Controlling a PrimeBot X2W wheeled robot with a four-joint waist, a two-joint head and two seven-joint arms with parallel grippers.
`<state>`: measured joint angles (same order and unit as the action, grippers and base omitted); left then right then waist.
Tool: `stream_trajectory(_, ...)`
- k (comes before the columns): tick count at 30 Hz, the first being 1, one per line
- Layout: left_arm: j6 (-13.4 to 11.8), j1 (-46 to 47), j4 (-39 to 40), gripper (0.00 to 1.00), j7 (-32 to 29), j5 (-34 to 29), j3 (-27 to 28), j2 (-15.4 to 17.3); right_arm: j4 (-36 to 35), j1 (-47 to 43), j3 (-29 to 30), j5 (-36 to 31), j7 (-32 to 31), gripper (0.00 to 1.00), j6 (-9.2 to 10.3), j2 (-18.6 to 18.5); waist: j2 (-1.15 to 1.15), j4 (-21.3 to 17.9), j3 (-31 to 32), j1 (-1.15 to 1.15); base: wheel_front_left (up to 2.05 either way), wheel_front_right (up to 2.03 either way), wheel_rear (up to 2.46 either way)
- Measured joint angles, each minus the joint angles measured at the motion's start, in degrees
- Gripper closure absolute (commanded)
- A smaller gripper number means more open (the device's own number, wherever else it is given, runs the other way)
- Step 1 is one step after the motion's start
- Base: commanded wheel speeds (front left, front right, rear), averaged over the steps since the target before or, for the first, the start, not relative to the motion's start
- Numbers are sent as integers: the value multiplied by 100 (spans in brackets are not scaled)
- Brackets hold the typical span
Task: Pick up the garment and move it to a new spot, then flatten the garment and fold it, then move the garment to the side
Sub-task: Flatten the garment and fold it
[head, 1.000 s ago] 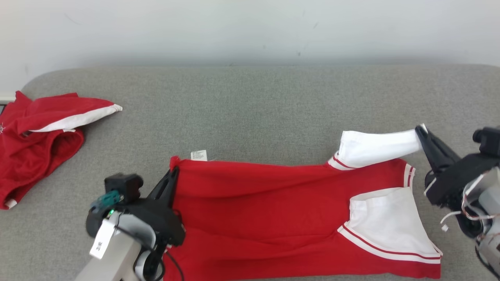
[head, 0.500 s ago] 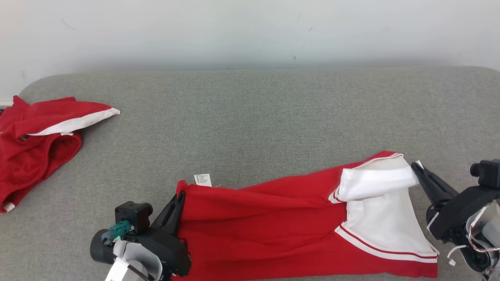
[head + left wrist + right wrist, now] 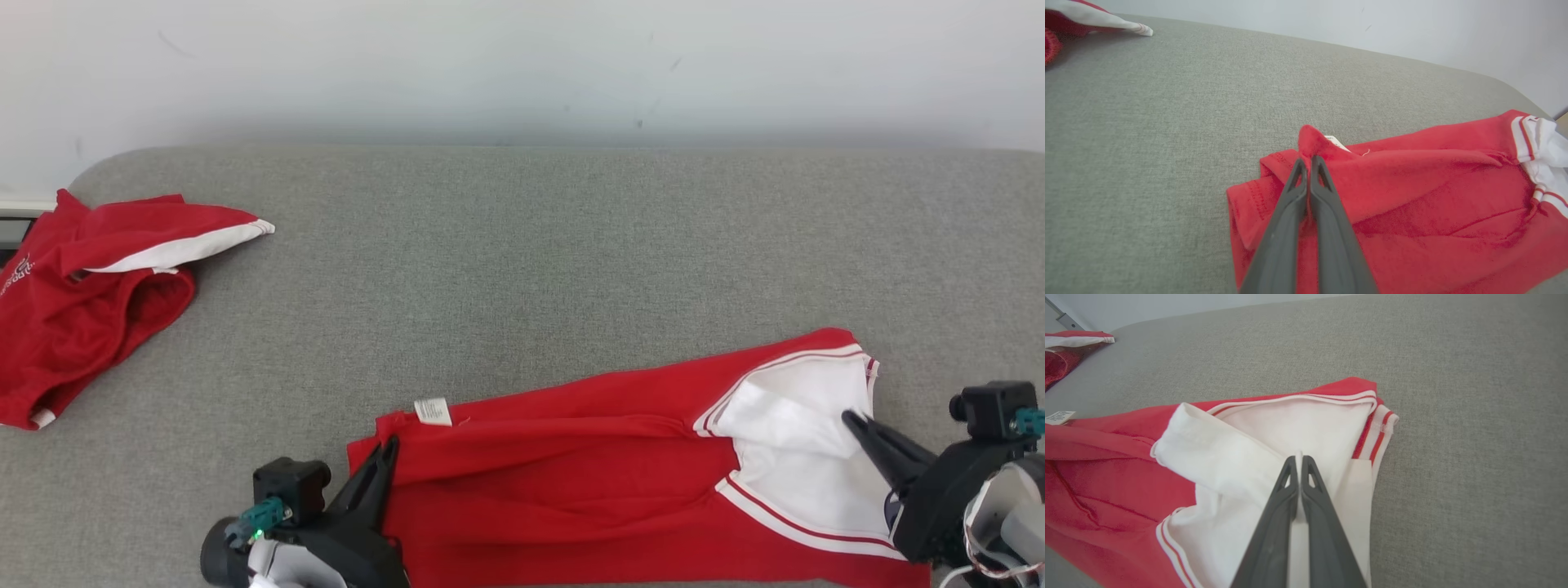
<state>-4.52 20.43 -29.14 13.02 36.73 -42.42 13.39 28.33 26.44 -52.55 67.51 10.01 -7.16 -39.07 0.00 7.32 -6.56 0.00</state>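
Head view, near side of the pad [image 3: 522,245]: holds the garment [image 3: 555,482] stretched low across the front, hem to the left, white sleeve [image 3: 1216,457] end to the right, well apart from the heap [image 3: 90,310] at far left. Pinches the red hem corner in the left gripper [image 3: 387,451], fingers clenched on cloth just beside the label [image 3: 432,411]. Grips a thin edge of white fabric in the right gripper [image 3: 851,418], fingers likewise clamped, as seen plainly in both wrist views. Probably sits mid-fold, with the far side and its sleeve being brought over toward the near side. Could go wrong in several ways from here. May lose the right-hand hold under a harder pull, given so narrow a bite. May trap the rolled sleeve against the panel [image 3: 808,482] on release, leaving a lump in the fold. May drag the lower hem off the front edge, already at the bottom of the frame. May skew the body further under uneven tension, judging by the slanted top edge. Against a second ago: has brought the right gripper down and nearer. No longer holds the sleeve raised and stretched outward, but lays it over the panel. Has drawn the garment's far side closer, label included, by more than the slight camera shift explains. Keeps both grips closed throughout.
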Motion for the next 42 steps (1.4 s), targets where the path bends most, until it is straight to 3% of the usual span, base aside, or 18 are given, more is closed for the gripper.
stream_trajectory(9,-10,-143,-131,100,-102,63,-5,-40,365,-23,-304,-107,-201,100,0,51,0,-3,149,0,0,0,0)
stream_trajectory(10,-10,-143,-131,90,-102,63,-5,-40,365,-23,-304,-107,-201,100,0,51,0,-3,149,0,0,0,0)
stream_trajectory(11,-11,-147,-137,64,-112,79,-1,-49,416,-22,-305,-104,-202,72,0,68,0,-6,168,0,0,0,0)
stream_trajectory(12,-19,-150,-154,43,-116,98,-3,-53,471,-21,-309,-104,-200,7,0,94,0,-9,189,0,0,0,0)
stream_trajectory(13,-29,-157,-163,0,-115,102,-1,-51,495,-22,-307,-94,-197,0,0,114,0,-13,211,0,0,0,0)
stream_trajectory(23,-111,-660,55,0,-29,179,264,46,386,-198,46,559,142,0,0,134,0,-44,550,0,0,0,0)
stream_trajectory(30,-203,-1088,321,0,49,303,521,259,394,-415,182,672,261,0,0,15,0,-41,764,0,0,0,0)
stream_trajectory(37,-254,-1357,672,0,113,3,810,324,686,-609,344,758,319,0,12,47,0,-56,842,0,0,0,0)
stream_trajectory(42,-258,-1570,932,0,115,-200,1147,289,828,-595,400,760,361,0,207,181,1,-39,850,0,0,0,0)
